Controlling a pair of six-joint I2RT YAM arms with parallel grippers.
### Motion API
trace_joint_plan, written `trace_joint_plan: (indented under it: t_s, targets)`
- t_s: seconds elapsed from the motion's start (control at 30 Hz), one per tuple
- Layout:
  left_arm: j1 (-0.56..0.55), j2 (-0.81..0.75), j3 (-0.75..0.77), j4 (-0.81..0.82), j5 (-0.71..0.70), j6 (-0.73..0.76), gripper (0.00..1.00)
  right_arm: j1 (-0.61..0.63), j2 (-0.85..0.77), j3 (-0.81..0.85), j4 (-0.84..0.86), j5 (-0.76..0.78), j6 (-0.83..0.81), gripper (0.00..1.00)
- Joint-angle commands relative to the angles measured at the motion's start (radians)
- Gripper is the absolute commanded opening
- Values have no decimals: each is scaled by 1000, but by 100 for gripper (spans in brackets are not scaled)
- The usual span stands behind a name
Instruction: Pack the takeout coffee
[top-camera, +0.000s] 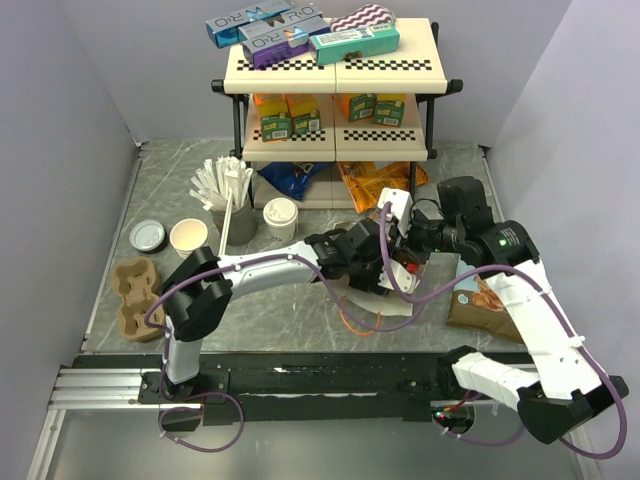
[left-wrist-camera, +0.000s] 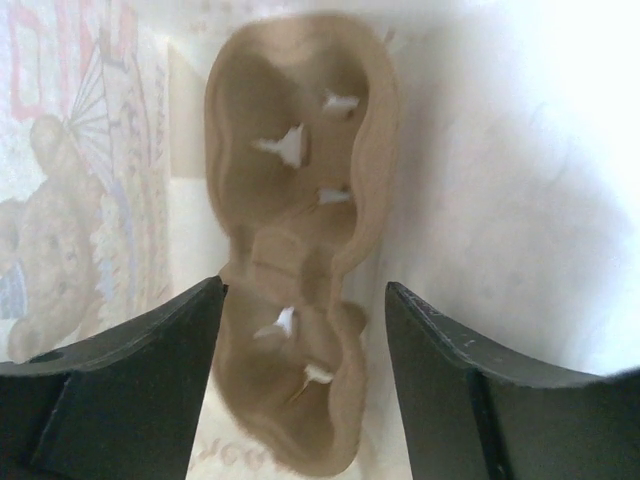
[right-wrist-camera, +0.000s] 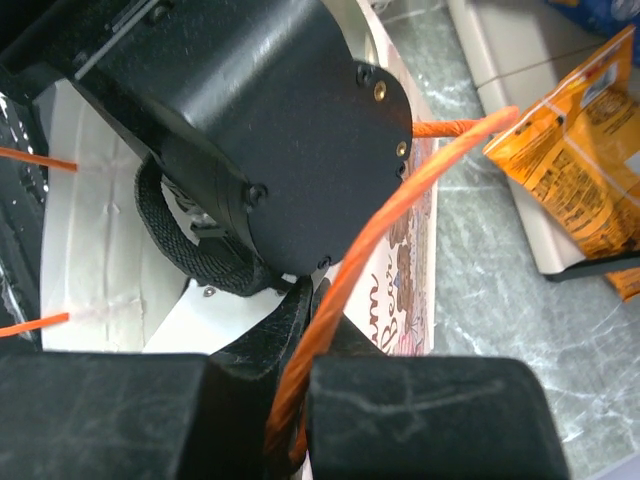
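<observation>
Hovering with fingers spread, the left gripper is down inside the bag.
Its jaws stand apart and hold nothing, with a tan carrier lying in the bag below them. The right gripper is clamped together on the bag's orange handle. Well apart from both, at the left of the table, the cup stands upright and uncovered between the lid and the stick cup.

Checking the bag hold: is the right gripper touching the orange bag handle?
Touching. The right wrist view shows the orange handle pinched between the shut fingers of the right gripper.
</observation>
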Motion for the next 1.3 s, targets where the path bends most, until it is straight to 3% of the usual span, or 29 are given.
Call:
trace_joint_plan:
  t_s: [0.0,0.33,0.47,0.77,1.0,1.27]
  targets:
    - [44,-104,20,22,93,-124,74,16,-41,6,-12,-69,16,0]
    - [61,-159,-95,118,161,-205,79,26,-101,-78,70,-43,10,0]
    - [63,-138,-80,121,140,-233,74,42,-98,-83,58,-40,-4,0]
    - [86,-66,30,-52,134,-193,61,74,-99,-99,60,-36,-13,0]
    - [78,-32,4,-34,3,-106,66,97,-104,-106,73,-28,-10,0]
    - [69,-21,-29,-70,0,-84,67,115,-151,-127,188,95,24,0]
